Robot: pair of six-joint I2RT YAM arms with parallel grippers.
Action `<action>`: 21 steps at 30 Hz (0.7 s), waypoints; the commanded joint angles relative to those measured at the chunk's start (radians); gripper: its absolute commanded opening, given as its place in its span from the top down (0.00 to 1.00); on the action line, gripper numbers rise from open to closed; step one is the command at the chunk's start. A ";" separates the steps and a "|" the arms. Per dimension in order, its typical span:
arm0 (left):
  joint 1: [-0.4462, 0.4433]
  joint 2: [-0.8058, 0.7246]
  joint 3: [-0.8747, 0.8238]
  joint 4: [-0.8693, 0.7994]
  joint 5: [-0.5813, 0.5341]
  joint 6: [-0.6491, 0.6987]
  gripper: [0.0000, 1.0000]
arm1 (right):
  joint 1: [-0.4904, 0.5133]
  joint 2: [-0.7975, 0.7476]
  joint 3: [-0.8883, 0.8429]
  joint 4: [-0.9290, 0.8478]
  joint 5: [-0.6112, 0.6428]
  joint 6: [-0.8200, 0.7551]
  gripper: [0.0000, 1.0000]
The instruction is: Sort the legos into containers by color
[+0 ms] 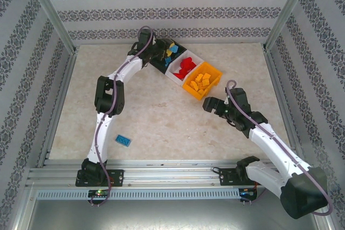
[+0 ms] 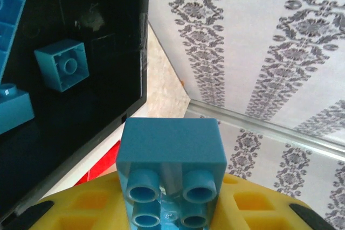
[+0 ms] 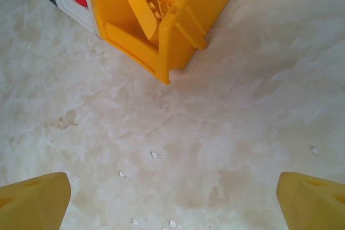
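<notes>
Blue lego [image 2: 171, 149] sits clamped in left hand [image 1: 159, 53] near black bin [image 2: 108, 79]; right hand [image 3: 172, 200] spread wide apart.

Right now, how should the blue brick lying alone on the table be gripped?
Probably from above, pinching the blue brick across its narrow width by the two long sides: it lies flat and slanted on the table, with room around it.

We've got white wallpaper with grey floral stripes on the left, right and far walls [image 1: 172, 4]. The worktop [image 1: 161, 122] is pale beige, marbled stone-look, with a few white flecks. Aluminium posts [image 1: 50, 12] stand at the far corners, and slotted rails [image 1: 161, 175] run along the near edge.
</notes>
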 commanded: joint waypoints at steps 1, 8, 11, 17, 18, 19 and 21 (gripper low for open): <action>0.003 0.049 0.091 0.012 -0.019 -0.062 0.65 | 0.021 -0.012 -0.007 0.010 0.053 0.029 0.02; 0.010 0.115 0.168 -0.008 -0.028 -0.102 0.54 | 0.060 -0.047 -0.019 -0.015 0.108 0.057 0.02; 0.010 0.124 0.175 -0.008 -0.031 -0.109 0.42 | 0.070 -0.065 -0.028 -0.024 0.125 0.072 0.02; 0.016 0.123 0.175 -0.015 -0.024 -0.099 0.37 | 0.083 -0.077 -0.032 -0.035 0.141 0.079 0.02; 0.016 0.121 0.175 -0.017 -0.023 -0.097 0.36 | 0.085 -0.076 -0.034 -0.034 0.141 0.081 0.02; 0.017 0.118 0.176 -0.021 -0.024 -0.092 0.36 | 0.085 -0.075 -0.035 -0.033 0.141 0.081 0.02; 0.017 0.113 0.176 -0.025 -0.022 -0.083 0.35 | 0.088 -0.070 -0.033 -0.031 0.139 0.081 0.02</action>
